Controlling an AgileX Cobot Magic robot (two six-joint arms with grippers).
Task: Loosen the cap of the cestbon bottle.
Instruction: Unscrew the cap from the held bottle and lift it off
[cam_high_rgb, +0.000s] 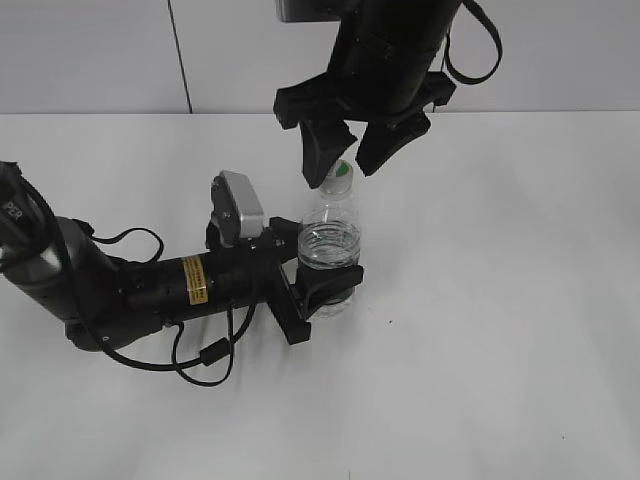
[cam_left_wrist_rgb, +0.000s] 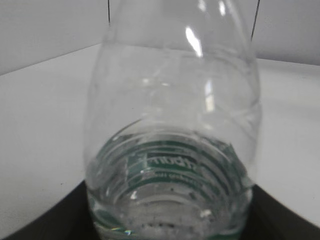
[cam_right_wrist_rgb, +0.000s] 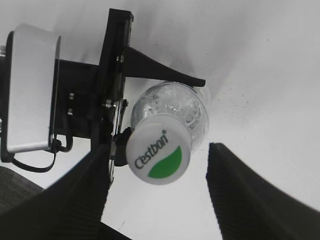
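The clear cestbon bottle (cam_high_rgb: 330, 240) stands upright on the white table, its green label band low on the body. My left gripper (cam_high_rgb: 325, 285) is shut on the bottle's lower body; in the left wrist view the bottle (cam_left_wrist_rgb: 172, 150) fills the frame between the black jaws. The white cap (cam_high_rgb: 340, 175) with a green mark sits on the neck. My right gripper (cam_high_rgb: 345, 160) hangs open just above and around the cap. In the right wrist view the cap (cam_right_wrist_rgb: 158, 155) shows between the two open fingers (cam_right_wrist_rgb: 157, 200), nearer the left finger and touching neither.
The left arm (cam_high_rgb: 150, 285) with its grey wrist camera (cam_high_rgb: 240, 205) lies across the table at the left, with loose cables. A pale wall (cam_high_rgb: 100, 50) stands behind the table's far edge.
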